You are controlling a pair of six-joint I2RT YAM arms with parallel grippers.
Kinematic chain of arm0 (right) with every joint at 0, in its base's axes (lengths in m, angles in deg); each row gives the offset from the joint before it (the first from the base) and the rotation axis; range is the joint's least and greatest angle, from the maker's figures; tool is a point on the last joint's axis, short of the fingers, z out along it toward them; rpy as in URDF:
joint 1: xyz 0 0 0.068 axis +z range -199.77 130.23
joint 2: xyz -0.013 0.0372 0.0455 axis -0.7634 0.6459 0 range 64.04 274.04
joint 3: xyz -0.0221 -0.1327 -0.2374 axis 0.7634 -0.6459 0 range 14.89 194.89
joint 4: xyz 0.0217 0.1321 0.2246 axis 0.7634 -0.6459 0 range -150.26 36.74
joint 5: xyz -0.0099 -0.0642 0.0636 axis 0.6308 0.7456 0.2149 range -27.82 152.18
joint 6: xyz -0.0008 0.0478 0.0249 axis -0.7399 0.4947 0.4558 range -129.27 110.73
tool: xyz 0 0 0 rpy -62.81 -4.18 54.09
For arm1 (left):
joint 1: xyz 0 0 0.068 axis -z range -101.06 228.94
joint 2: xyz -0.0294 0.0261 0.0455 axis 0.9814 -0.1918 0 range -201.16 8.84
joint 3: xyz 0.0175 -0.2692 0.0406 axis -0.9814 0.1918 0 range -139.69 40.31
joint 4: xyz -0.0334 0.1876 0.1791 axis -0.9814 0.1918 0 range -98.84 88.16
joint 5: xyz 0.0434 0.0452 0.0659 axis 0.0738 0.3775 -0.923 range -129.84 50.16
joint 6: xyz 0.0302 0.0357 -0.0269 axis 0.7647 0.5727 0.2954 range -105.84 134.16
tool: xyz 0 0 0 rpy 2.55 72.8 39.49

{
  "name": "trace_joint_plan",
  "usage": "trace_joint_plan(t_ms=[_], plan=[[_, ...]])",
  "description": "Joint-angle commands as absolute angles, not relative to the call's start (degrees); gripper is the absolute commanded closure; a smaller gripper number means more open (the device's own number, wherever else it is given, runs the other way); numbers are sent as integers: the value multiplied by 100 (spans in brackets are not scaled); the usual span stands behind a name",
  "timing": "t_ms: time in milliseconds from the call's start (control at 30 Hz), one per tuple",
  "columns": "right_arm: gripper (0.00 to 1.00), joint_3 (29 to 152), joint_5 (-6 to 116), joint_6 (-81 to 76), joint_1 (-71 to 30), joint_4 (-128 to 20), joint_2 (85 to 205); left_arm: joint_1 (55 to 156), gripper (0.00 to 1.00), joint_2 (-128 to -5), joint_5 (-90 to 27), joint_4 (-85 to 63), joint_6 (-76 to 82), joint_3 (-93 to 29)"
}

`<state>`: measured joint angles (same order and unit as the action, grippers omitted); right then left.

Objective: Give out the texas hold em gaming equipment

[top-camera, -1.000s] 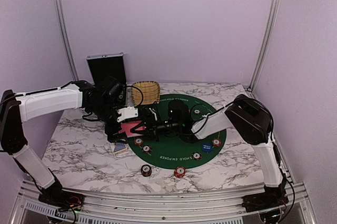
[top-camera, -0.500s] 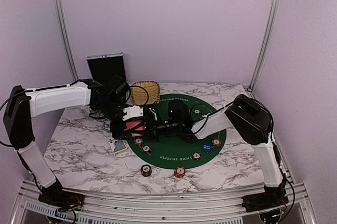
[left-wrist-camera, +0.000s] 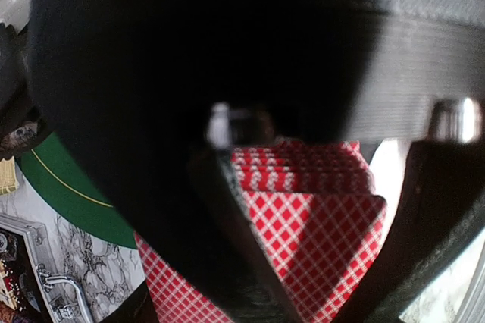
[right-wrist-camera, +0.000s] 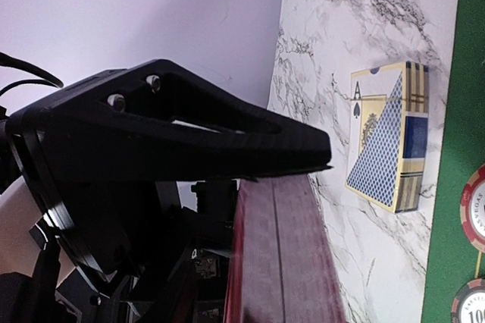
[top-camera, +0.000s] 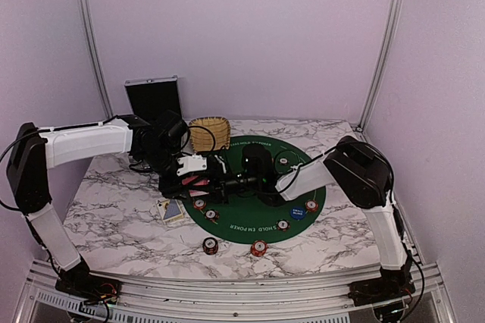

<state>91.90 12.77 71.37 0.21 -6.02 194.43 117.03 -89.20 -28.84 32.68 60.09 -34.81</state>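
A deck of red-backed playing cards hangs just above the left edge of the round green mat, between my two grippers. My left gripper comes in from the left and is shut on the cards, whose red check pattern fills the space between its fingers. My right gripper reaches in from the right. In its wrist view one finger lies against the dark red deck edge, and the other finger is hidden. Red-and-white chips and a blue disc lie on the mat.
A blue card box lies on the marble just left of the mat, below the grippers. Two chips sit off the mat near the front edge. A wicker basket and a black case stand at the back left.
My left gripper slid in toward the deck and shut on it. The right arm has stayed where it was, still at the deck.
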Motion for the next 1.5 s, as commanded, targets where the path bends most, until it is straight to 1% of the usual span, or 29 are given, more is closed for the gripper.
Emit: trace_joint_plan(t_ms=[0, 133, 167, 267, 333, 433, 500, 533, 633, 667, 700, 867, 1200, 1367, 1467], plan=[[63, 9349, 1305, 7137, 33, -426, 19350, 11774, 49, -8895, -2945, 3350, 6078, -3542], [63, 9338, 1335, 7174, 8, -414, 19349, 11832, 61, -8878, -3058, 3342, 6143, -3508], [63, 9338, 1345, 7178, 2, -413, 19345, 11850, 63, -8875, -3085, 3345, 6152, -3506], [65, 9335, 1354, 7218, -18, -401, 19358, 11903, 63, -8856, -3182, 3340, 6178, -3484], [67, 9293, 1362, 7269, -36, -346, 19359, 11931, 64, -8844, -3227, 3343, 6180, -3476], [76, 9227, 1417, 7264, -59, -369, 19335, 11954, 63, -8822, -3267, 3345, 6185, -3474], [83, 9226, 1428, 7205, -70, -450, 19308, 11963, 61, -8800, -3306, 3343, 6180, -3475], [86, 9226, 1428, 7167, -64, -491, 19288, 11959, 53, -8794, -3319, 3340, 6174, -3481], [93, 9226, 1407, 7103, -69, -529, 19247, 11963, 18, -8733, -3266, 3324, 6092, -3480], [94, 9225, 1384, 7105, -65, -496, 19245, 11963, 5, -8700, -3205, 3304, 6059, -3471], [94, 9228, 1350, 7117, -59, -445, 19245, 11959, 2, -8664, -3145, 3281, 6026, -3458], [96, 9162, 1216, 7157, -46, -195, 19223, 11939, 1, -8588, -2866, 3254, 5935, -3455], [97, 9038, 1078, 7393, -42, 392, 19207, 11838, 1, -8535, -2374, 3206, 5930, -3352], [97, 9026, 1061, 7382, -42, 405, 19188, 11734, 5, -8547, -2344, 3054, 5861, -3262], [97, 9017, 1077, 7355, -37, 356, 19191, 11691, 10, -8566, -2276, 3000, 5794, -3285]])
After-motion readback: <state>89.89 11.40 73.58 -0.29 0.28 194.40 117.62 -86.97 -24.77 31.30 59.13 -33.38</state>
